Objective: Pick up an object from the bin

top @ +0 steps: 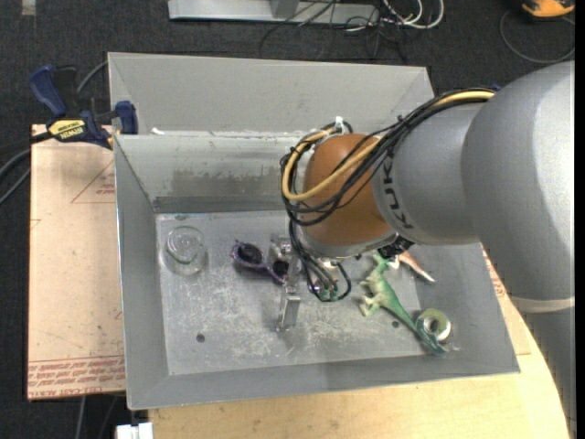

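My gripper [291,312] hangs below the orange-covered wrist over the middle of the bin floor. Its thin metal fingers stand apart, open, with the right end of some dark purple glasses between them, and their tips are at that end. The glasses lie to the left and reach in between the fingers. To the right lies a green toy dinosaur [400,307], with a roll of tape by its tail, near the bin's front right.
A clear plastic cup [184,248] stands at the left of the bin. A small red and white piece [414,265] lies by the green toy's upper end. The arm and its cables cover the bin's right rear.
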`<action>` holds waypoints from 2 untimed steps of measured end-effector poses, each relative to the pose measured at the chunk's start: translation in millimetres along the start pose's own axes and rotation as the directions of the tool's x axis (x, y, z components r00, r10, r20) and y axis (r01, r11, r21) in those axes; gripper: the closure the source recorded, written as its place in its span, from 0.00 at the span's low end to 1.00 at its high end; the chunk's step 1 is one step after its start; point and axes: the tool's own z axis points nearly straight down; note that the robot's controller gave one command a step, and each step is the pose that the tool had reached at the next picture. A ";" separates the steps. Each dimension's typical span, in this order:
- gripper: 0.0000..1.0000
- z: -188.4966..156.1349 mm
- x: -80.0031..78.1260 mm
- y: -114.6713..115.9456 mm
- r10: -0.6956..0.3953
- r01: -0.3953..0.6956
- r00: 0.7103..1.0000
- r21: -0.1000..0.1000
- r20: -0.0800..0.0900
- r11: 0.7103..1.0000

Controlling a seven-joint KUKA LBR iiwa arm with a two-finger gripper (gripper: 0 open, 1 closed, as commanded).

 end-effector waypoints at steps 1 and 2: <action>1.00 -3.7 -1.3 -2.5 -0.073 0.073 0.997 0.001 -0.005 0.997; 1.00 -3.7 -1.3 -2.5 -0.073 0.073 0.997 0.001 -0.005 0.997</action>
